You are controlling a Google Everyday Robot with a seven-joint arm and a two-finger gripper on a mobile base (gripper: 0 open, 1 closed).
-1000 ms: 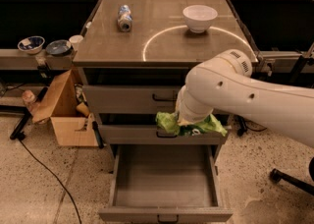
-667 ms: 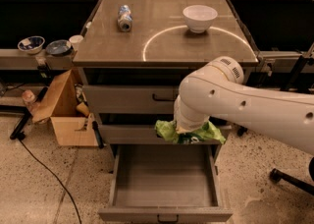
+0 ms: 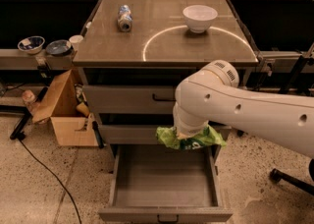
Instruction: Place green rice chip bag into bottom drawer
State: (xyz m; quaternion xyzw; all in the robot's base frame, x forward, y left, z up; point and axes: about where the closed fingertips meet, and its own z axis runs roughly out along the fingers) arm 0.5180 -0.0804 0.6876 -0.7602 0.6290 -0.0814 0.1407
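The green rice chip bag (image 3: 192, 139), crumpled and lime-green, hangs from the end of my white arm, in front of the middle drawer and above the back of the open bottom drawer (image 3: 164, 176). My gripper (image 3: 189, 133) is mostly hidden by the arm's wrist and is shut on the bag. The bottom drawer is pulled fully out, and its flat grey tray shows nothing inside. A small dark handle sits on its front edge.
A printed can (image 3: 124, 17) and a white bowl (image 3: 199, 17) sit on the cabinet top (image 3: 162, 46). Two shallower drawers above are closed. An open cardboard box (image 3: 66, 112) stands on the floor at left, and a chair base (image 3: 289, 179) at right.
The arm has lowered the bag a little, from the level of the middle drawer's front toward the open bottom drawer. The drawer and tabletop items have not moved.
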